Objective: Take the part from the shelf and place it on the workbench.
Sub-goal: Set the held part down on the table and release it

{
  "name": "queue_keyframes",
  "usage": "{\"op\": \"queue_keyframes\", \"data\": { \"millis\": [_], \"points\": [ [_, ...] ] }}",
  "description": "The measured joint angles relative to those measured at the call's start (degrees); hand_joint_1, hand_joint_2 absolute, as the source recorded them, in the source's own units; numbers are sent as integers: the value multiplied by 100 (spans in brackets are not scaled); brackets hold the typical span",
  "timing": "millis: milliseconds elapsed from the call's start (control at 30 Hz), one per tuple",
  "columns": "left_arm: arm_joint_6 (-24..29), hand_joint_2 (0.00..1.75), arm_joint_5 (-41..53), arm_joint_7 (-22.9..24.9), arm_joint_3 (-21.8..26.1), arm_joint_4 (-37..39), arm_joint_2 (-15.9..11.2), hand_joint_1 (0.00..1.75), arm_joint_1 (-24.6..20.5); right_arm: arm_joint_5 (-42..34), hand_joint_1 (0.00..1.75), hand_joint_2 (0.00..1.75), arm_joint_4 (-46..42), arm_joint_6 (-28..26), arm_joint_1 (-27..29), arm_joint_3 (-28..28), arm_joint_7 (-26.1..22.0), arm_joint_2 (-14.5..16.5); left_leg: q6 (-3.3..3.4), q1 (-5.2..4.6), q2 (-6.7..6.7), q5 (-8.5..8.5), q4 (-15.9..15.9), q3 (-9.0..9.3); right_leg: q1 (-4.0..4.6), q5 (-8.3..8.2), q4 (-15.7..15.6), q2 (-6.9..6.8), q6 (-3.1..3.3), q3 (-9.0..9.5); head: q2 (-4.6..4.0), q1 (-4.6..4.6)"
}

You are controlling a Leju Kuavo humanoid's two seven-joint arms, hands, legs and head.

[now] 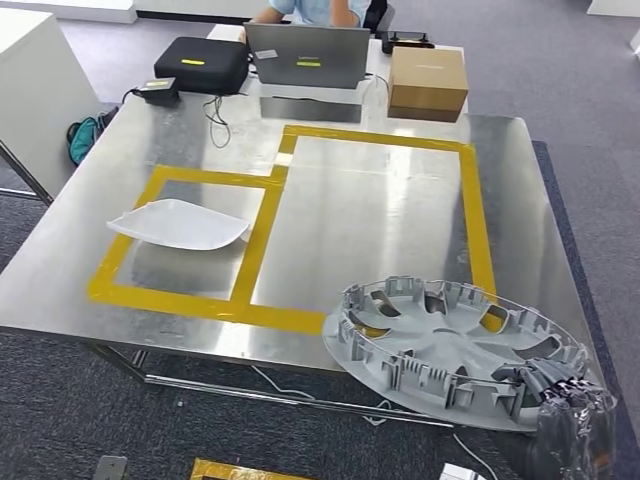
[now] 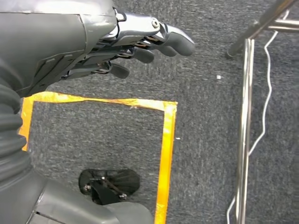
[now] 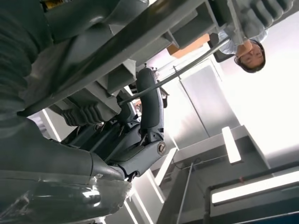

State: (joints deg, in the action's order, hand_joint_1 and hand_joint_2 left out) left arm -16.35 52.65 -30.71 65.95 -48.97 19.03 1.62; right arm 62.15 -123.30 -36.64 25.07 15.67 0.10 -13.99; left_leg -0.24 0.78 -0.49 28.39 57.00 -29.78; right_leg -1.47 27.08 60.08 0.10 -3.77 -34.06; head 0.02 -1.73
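A grey round wheel-cover part (image 1: 445, 345) hangs over the near right corner of the metal workbench (image 1: 362, 215), ribbed side up. My right hand (image 1: 562, 405) grips its near right rim; the right wrist view shows the fingers (image 3: 150, 105) curled around the grey part (image 3: 116, 42). A white curved part (image 1: 180, 224) lies inside the small yellow taped square on the left. My left hand (image 2: 141, 44) hangs beside my body above the carpet, fingers loosely extended and holding nothing.
Yellow tape (image 1: 475, 215) outlines a large rectangle on the bench. At the far edge sit a laptop (image 1: 309, 55), a black case (image 1: 202, 65) and a cardboard box (image 1: 427, 83), with a person (image 1: 317, 10) behind. Yellow floor tape (image 2: 168, 149) and bench legs (image 2: 243, 130) are below.
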Motion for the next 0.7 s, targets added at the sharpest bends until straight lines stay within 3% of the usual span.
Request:
{"op": "queue_keyframes", "data": {
  "millis": [100, 167, 200, 300, 333, 367, 400, 467, 533, 633, 700],
  "points": [
    [55, 175, 6, 0, 9, -12, -10, 0, 0, -42, 175, 175, 34, 119, -24, 15, 52, -65, -93, -18, 12, 12, -3, 25, 9, 23, -72, 35, 132, 50, 1, 34],
    [93, 175, 4, 0, 10, -11, -14, 0, -16, -97, 175, 175, 40, 207, -37, 16, 106, -99, -135, -10, 17, 41, 211, -66, 6, 22, -80, 50, 192, 112, 1, 57],
    [115, 175, 2, 0, 10, -10, -14, 0, -29, -140, 175, 175, 40, 258, -47, 16, 133, -116, -151, -11, 19, 113, 484, -219, 6, 35, -91, 51, 222, 146, 1, 67],
    [192, 175, -16, 7, 9, -5, -18, 0, -40, -315, 175, 175, 51, 474, -78, 16, 251, -155, -166, -25, 19, 512, 1554, -921, 37, 110, -102, 61, 302, 223, 1, 84],
    [219, 175, -30, 12, 10, 0, -22, 0, -38, -362, 175, 175, 58, 560, -81, 17, 295, -168, -151, -29, 19, 547, 1698, -1069, 52, 143, -102, 71, 318, 259, 1, 86],
    [243, 175, -44, 17, 11, 5, -28, 0, -38, -396, 175, 175, 67, 635, -85, 17, 333, -183, -125, -36, 19, 447, 1632, -1112, 68, 180, -104, 83, 326, 308, 1, 88],
    [263, 175, -58, 19, 11, 13, -37, 0, -39, -421, 175, 175, 74, 690, -89, 18, 360, -198, -88, -49, 19, 228, 1377, -1057, 83, 219, -106, 94, 328, 365, 1, 88],
    [284, 175, -73, 20, 9, 26, -56, 0, -41, -457, 175, 175, 84, 740, -102, 19, 384, -221, 8, -98, 16, -246, 643, -816, 112, 307, -105, 116, 309, 475, 1, 87],
    [293, 175, -78, 25, 8, 37, -69, 0, -48, -471, 175, 175, 90, 760, -111, 21, 394, -237, 61, -138, 12, -331, 226, -665, 134, 393, -121, 137, 257, 507, 1, 86],
    [299, 175, -89, 38, 5, 52, -69, 0, -55, -478, 175, 175, 99, 774, -109, 30, 401, -266, 105, -120, 11, -311, 127, -540, 143, 435, -89, 139, 161, 603, 1, 82],
    [307, 175, -95, 51, 4, 60, -74, 0, -65, -480, 175, 175, 102, 773, -121, 38, 401, -285, 165, -97, 20, -305, 110, -415, 139, 570, 210, 94, 102, 513, -1, 57]
  ]
}}
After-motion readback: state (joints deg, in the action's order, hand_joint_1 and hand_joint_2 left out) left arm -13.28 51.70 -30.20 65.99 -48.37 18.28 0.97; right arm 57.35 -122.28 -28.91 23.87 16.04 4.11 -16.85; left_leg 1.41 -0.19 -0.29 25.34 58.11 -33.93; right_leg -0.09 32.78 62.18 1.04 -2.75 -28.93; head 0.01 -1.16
